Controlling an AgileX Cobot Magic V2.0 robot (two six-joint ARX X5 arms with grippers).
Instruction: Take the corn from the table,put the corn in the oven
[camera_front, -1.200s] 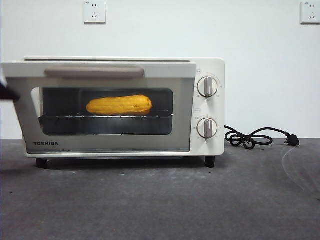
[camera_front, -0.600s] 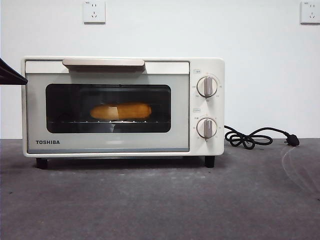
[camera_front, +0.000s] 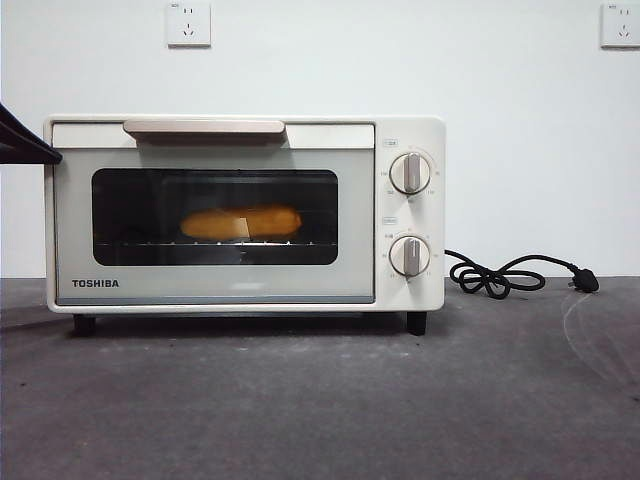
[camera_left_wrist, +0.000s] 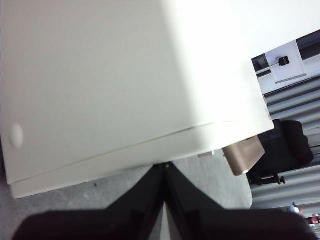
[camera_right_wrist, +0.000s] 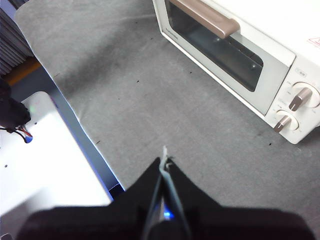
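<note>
Inside, corn: lay on the rack of the oven, door shut.
Left pincer: together, beside the oven.
Right pincer: together, above the desk.

"TOSHIBA" on the oven door's lower left corner

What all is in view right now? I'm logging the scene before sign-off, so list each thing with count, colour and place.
oven: one, cream-white, on the table, door shut.
corn: one, yellow-orange, on the rack inside the oven, behind the glass.
knobs: two, pale, one above the other beside the oven door.
power cord: one, black, coiled on the table beside the oven's knob side.
wall sockets: two, white, high on the wall.
table: one, dark grey.
left gripper: black, fingers shut, at the oven's top.
right gripper: black, fingers shut, above bare table.
</note>
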